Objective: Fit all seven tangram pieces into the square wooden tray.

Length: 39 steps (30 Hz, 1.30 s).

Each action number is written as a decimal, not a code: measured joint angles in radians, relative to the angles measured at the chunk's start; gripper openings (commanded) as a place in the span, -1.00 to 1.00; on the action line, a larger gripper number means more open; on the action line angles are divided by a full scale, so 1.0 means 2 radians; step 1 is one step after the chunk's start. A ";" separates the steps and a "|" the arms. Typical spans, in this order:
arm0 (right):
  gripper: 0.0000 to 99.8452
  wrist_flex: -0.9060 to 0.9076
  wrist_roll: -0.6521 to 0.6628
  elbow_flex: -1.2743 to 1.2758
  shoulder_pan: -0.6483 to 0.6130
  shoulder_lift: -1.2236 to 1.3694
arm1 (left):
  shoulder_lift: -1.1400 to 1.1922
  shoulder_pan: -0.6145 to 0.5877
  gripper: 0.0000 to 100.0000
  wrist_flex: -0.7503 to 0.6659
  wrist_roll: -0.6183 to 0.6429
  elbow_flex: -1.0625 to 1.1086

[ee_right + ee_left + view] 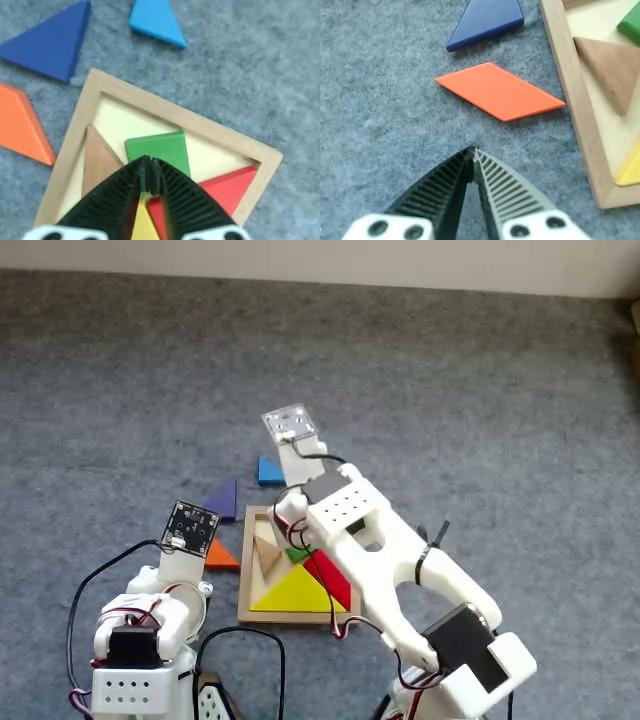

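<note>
Though only part filled, square wooden tray (244,580) flat on the grey felt of the bench (480,390), in front of the two arms. Inside: tan triangle (97,162) against one side wall, green square (160,150) beside it near the middle, red triangle (227,190) and yellow triangle (290,592) edge to edge on the arms' side. Bare tray floor along the far wall.

Right claw (148,160) low over the tray, fingers pressed together with nothing between them, tips at the near edge of the green square. Right arm stretched across the tray's far right corner in the high view, covering part of the red triangle.

Outside the tray, three pieces on the felt: orange parallelogram (500,92) just beside the wall on the left arm's side, dark blue triangle (487,17) beyond it, light blue piece (155,20) off the far corner, apart from the rim. Left claw (472,149) closed tip to tip, empty, over bare felt near the orange parallelogram, not touching it.
</note>
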 measured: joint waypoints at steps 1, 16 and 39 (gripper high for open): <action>-0.99 -0.016 0.000 0.015 0.000 0.000 | 0.000 0.000 -0.99 0.000 0.000 0.000; -0.99 -0.048 0.000 0.074 -0.097 -0.012 | 0.000 0.000 -0.99 0.000 0.000 0.000; -0.99 0.004 0.000 0.077 -0.008 -0.144 | 0.000 0.000 -0.99 0.000 0.000 0.000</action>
